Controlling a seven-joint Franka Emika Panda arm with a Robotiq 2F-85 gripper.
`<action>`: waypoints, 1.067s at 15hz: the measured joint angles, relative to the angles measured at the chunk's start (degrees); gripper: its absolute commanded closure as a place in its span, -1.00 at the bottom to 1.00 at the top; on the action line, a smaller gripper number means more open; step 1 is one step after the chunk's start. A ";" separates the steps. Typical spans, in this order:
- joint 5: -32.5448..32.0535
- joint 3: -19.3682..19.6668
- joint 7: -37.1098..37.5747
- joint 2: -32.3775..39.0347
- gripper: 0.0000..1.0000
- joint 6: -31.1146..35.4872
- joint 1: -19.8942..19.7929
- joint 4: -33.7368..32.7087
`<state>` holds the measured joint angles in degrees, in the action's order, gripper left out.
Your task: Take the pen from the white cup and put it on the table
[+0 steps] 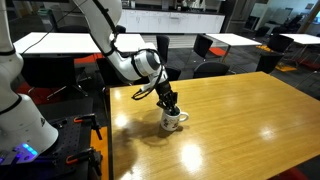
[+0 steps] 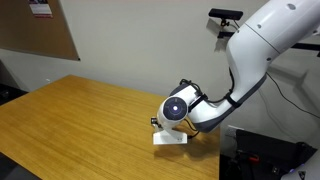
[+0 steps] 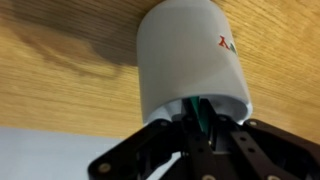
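The white cup [image 1: 173, 122] stands on the honey-brown table [image 1: 240, 120] near its end by the robot base. In one exterior view it is hidden behind the wrist. My gripper [image 1: 168, 104] points down with its fingertips at the cup's mouth. In the wrist view the cup [image 3: 190, 55] fills the middle of the frame, with small red and dark marks on its side. A thin dark-greenish pen [image 3: 203, 112] sticks out of the cup's mouth between my two fingers [image 3: 205, 126], which sit close together around it.
White-topped tables [image 1: 55, 42] with black chairs [image 1: 208, 46] stand behind the wooden table. The robot's base and a dark stand [image 1: 70, 135] are beside the table's end. A corkboard [image 2: 40, 30] hangs on the wall. The wooden top [image 2: 80, 115] stretches away from the cup.
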<state>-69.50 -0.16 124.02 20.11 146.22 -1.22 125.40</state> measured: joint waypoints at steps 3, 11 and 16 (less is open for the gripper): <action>-0.18 0.00 0.00 -0.73 0.94 -2.24 1.53 0.01; -1.10 -0.24 0.00 -4.44 0.94 -8.13 4.65 0.47; -1.13 -0.87 -0.01 -8.40 0.94 -11.18 5.37 1.91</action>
<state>-70.64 -1.03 124.02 11.71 135.04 4.15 127.31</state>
